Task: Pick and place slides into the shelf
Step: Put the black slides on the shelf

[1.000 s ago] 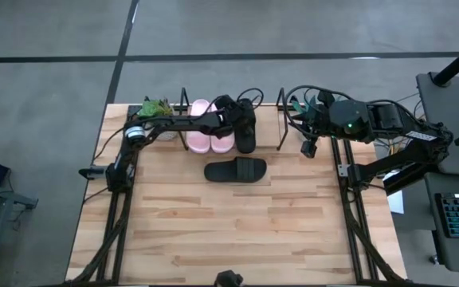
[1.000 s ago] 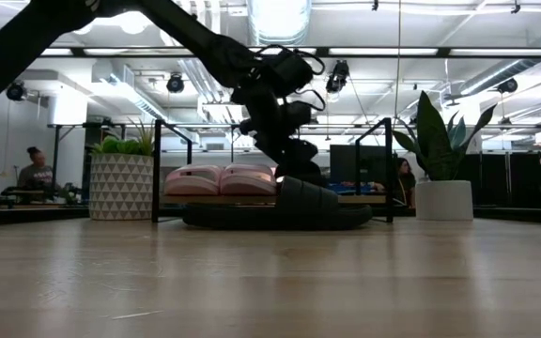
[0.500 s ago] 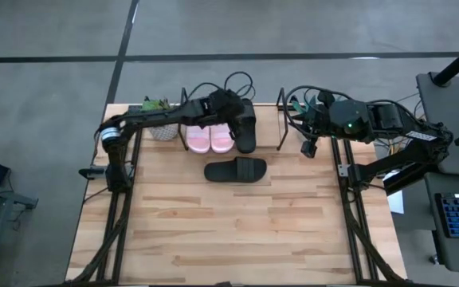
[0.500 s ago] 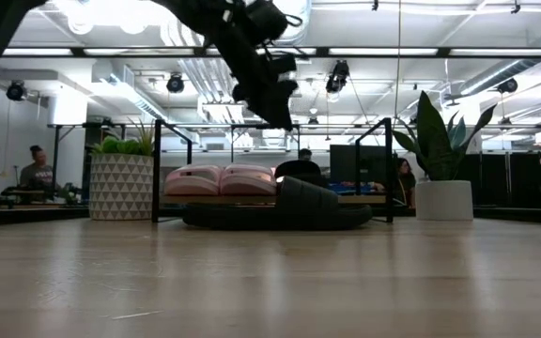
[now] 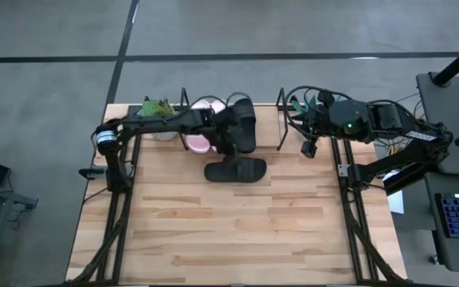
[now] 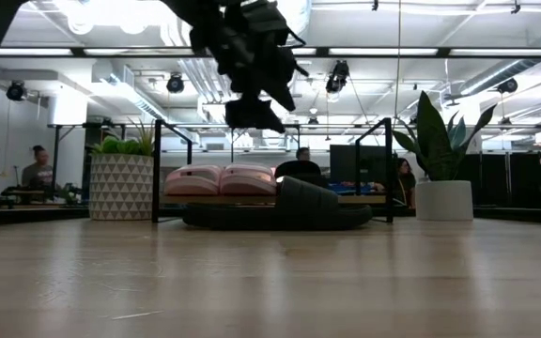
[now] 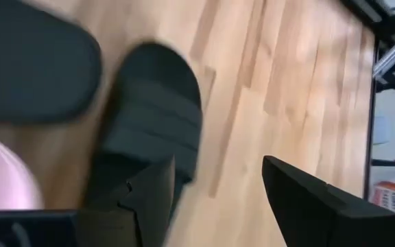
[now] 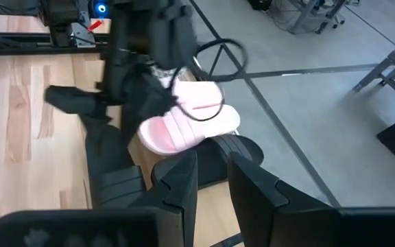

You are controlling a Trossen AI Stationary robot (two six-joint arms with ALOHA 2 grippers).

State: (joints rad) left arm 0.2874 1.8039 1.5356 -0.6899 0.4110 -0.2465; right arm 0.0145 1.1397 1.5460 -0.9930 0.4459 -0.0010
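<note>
Two pink slides (image 5: 200, 140) and one black slide (image 5: 245, 127) already sit in the shelf (image 5: 280, 119) at the bench's far edge. The last black slide (image 5: 236, 170) lies on the bench just before the shelf. The left gripper (image 5: 228, 150) hangs above it, jaws wide and empty; the right gripper (image 5: 309, 147) waits by the shelf's right end, jaws narrowly parted, holding nothing.

Bright ceiling lamps (image 6: 280, 19) glare in the low view, leaving the arm above a dark silhouette. The high view is evenly lit with soft shadows. The left wrist view is motion-blurred.
</note>
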